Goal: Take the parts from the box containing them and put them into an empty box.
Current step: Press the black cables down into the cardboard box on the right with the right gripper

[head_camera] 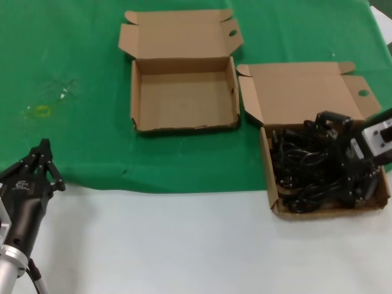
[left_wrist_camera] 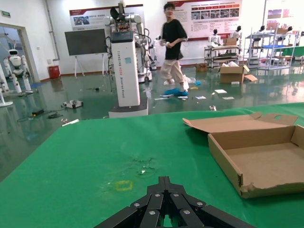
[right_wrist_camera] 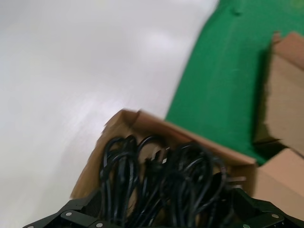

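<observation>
Right gripper (head_camera: 352, 174) hides among the cords (head_camera: 300, 168); fingertips unseen.

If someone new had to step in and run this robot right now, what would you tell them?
Right gripper: down inside the full box, among the power cords; grip unclear.
Left gripper: shut, parked at the green mat's near edge, holding nothing.
Empty box: open on the mat, left of the full one, nothing in it.
Done: no cords moved across.
Left: lift the cords out and place them in the empty box.

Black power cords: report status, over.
Right gripper down in the brown cardboard tray with the tall lid, over the black power cords; grip unconfirmed. Left gripper shut, idle near the green cloth's edge. Short-lidded shallow tray empty.
</observation>
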